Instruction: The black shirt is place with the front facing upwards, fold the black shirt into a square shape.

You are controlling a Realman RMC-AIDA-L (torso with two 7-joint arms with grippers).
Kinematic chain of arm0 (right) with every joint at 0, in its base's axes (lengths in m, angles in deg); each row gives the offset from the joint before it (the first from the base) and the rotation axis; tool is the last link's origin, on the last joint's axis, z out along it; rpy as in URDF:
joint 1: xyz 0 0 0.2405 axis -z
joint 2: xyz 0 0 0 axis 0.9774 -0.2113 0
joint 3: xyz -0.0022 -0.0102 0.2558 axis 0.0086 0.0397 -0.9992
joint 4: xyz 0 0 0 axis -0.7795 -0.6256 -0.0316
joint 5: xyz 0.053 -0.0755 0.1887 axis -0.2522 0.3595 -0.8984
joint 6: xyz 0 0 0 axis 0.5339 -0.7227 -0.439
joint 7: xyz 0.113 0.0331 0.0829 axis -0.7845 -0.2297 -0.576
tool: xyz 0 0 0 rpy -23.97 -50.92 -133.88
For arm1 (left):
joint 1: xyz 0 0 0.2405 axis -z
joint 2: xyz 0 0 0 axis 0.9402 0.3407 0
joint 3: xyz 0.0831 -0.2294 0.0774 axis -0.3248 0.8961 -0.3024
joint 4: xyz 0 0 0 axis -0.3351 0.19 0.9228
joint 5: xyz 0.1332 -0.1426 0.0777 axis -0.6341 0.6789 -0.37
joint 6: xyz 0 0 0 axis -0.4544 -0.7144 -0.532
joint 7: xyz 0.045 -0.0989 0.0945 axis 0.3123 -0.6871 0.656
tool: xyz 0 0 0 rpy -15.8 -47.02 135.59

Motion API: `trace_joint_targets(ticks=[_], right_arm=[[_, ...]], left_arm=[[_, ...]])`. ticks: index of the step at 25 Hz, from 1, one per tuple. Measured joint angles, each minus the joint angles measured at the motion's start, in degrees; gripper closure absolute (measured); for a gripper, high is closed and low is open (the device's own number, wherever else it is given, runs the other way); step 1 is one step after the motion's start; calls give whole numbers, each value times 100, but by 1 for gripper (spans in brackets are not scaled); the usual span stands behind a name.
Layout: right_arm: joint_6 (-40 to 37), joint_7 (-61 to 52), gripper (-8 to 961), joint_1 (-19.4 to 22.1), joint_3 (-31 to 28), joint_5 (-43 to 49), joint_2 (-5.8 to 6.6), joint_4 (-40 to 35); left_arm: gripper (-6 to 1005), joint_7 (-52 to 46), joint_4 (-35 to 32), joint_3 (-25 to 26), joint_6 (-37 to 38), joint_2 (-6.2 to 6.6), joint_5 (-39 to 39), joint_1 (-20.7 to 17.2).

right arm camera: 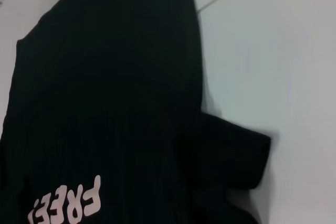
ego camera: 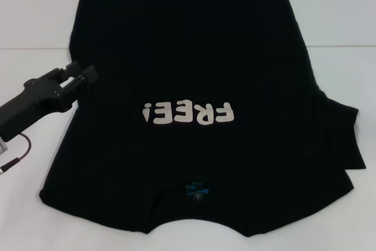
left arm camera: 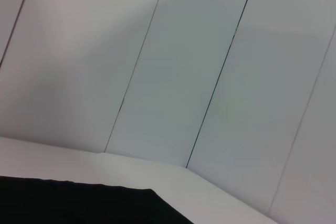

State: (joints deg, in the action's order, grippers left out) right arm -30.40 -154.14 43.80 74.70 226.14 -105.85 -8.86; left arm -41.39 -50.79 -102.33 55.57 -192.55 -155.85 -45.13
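Black shirt (ego camera: 194, 57): lies spread front-up across the middle of a white table (ego camera: 29, 204), collar on the near side, hem on the far side.
Lettering (ego camera: 188, 113): off-white "FREE!" across the chest, reading upside down from the head view; the same print shows in part in the right wrist view (right arm camera: 68, 203).
Neck label (ego camera: 197, 191): small and blue, just inside the collar at the near edge.
Left side of shirt: the sleeve does not stick out here; the edge runs in one slanted line from far to near.
Right sleeve (ego camera: 341, 127): juts out to the right, wrinkled, lying flat on the table; seen also in the right wrist view (right arm camera: 231, 161).
Left gripper (ego camera: 79, 79): at the shirt's left edge, about mid-length; cannot tell whether it touches the cloth or how far above it is; its jaws stand part open.
Left wrist view: a strip of the shirt (left arm camera: 79, 203) on the table, with a white panelled wall (left arm camera: 173, 66) behind.
Right gripper: out of sight in every view.
Cable (ego camera: 17, 154): dark red, trailing under the left arm.
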Motion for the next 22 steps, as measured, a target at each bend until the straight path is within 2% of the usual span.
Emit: trace_joint_targets(ticks=[6, 22], right_arm=[[62, -55, 67, -69, 54, 6, -27, 43], [916, 227, 84, -172, 238, -5, -484, 77]], left_arm=[[525, 11, 0, -2, -10, -6, -6, -27], [528, 17, -2, 28, -11, -6, 46, -111]])
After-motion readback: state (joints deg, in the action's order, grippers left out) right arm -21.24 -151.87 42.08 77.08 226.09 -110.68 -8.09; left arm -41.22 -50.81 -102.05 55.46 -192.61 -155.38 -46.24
